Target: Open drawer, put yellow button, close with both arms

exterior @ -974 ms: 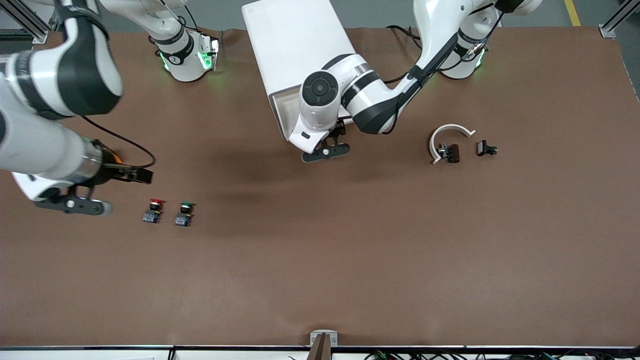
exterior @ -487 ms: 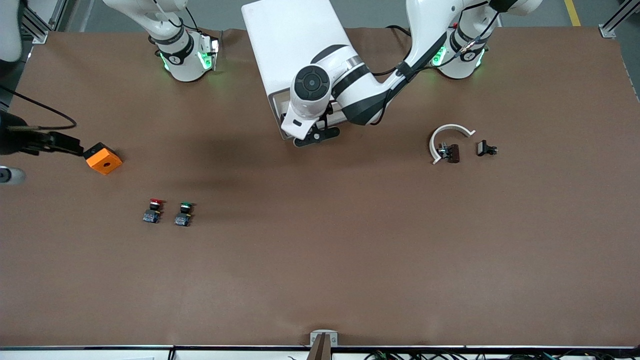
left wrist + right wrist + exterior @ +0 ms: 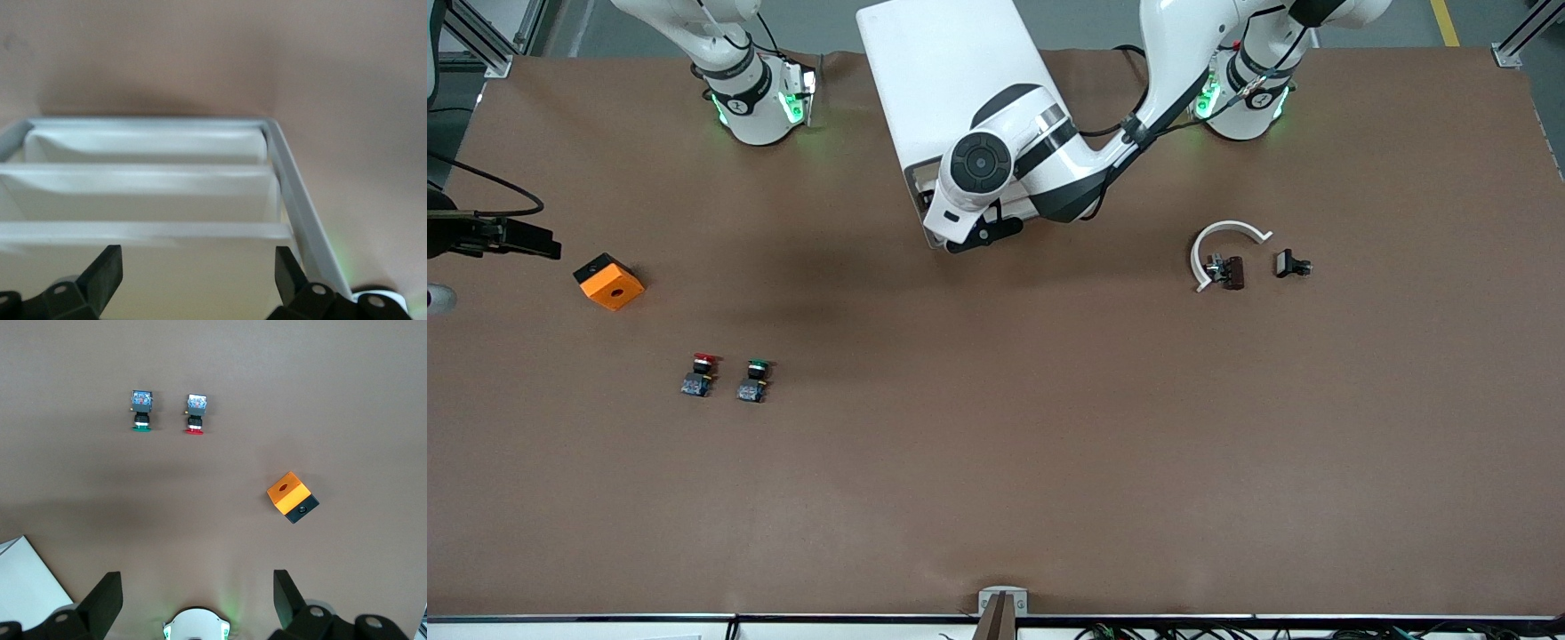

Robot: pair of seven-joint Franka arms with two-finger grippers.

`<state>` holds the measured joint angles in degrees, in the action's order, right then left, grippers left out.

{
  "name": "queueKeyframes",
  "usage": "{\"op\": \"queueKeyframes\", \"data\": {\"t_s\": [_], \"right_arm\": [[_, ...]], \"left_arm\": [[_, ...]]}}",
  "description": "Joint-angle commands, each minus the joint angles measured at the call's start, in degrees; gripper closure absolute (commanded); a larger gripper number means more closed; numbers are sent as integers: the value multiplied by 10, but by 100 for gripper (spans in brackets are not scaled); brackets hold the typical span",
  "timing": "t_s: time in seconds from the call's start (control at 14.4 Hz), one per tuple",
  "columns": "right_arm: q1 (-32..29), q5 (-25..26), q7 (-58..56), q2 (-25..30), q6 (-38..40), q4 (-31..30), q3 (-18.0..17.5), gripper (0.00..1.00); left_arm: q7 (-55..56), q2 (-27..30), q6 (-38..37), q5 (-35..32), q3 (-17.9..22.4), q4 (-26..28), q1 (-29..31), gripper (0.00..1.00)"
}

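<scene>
The white cabinet (image 3: pixel 947 80) stands between the arms' bases. My left gripper (image 3: pixel 983 233) is at its front, by the top. In the left wrist view it (image 3: pixel 197 267) is open and empty, its fingers (image 3: pixel 107 267) spread across the uppermost cream drawer front (image 3: pixel 193 280), with the lower drawers' (image 3: pixel 140 193) lips stepped below. I cannot tell whether the drawer is fully in. The yellow button is out of view. My right gripper (image 3: pixel 197 587) is open and empty, high over the right arm's end of the table; it is almost out of the front view.
A red-capped button (image 3: pixel 703 373) and a green-capped button (image 3: pixel 754 380) stand side by side; both show in the right wrist view (image 3: pixel 195 413) (image 3: pixel 141 410). An orange cube (image 3: pixel 609 282) lies nearby. A white curved piece (image 3: pixel 1227 238) and small black parts (image 3: pixel 1291 264) lie toward the left arm's end.
My left gripper has moved in from the table in front of the cabinet to its front. My right arm has drawn back toward its end of the table, uncovering the orange cube.
</scene>
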<state>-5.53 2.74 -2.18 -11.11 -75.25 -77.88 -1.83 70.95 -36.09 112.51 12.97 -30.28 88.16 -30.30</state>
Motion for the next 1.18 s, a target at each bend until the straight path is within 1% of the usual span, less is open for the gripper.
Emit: {"op": "queueKeyframes", "data": {"t_s": [0.0,0.14,0.35,0.49,0.63,0.7,0.77,0.9,0.97,1.11], "right_arm": [[-7,8,-1,3,5,-2,-12,0],[-9,6,0,3,9,17,-12,0],[-12,6,-2,3,54,59,-11,0],[-10,7,0,3,71,60,-12,0],[-11,4,-5,3,78,60,-10,0],[-13,5,-6,3,79,60,-9,0],[-19,2,-5,3,79,60,-10,0],[-24,4,0,3,73,60,-11,0],[-25,5,1,6,72,61,-10,0],[-38,-2,3,19,62,62,-11,0]], "left_arm": [[7,-4,-6,29,-6,-3,-10,0],[7,-4,-7,29,-7,-4,-10,0],[2,-4,-6,28,0,-7,6,0],[-4,-1,-4,15,5,-12,28,0],[0,5,-7,-15,30,-28,40,0],[1,6,-10,-42,39,-40,45,0],[2,13,-20,-57,48,-53,58,0],[-4,29,-51,-83,53,-76,106,0],[-12,52,-67,-101,52,-81,134,0],[-39,102,-74,-110,53,-78,186,0]]}}
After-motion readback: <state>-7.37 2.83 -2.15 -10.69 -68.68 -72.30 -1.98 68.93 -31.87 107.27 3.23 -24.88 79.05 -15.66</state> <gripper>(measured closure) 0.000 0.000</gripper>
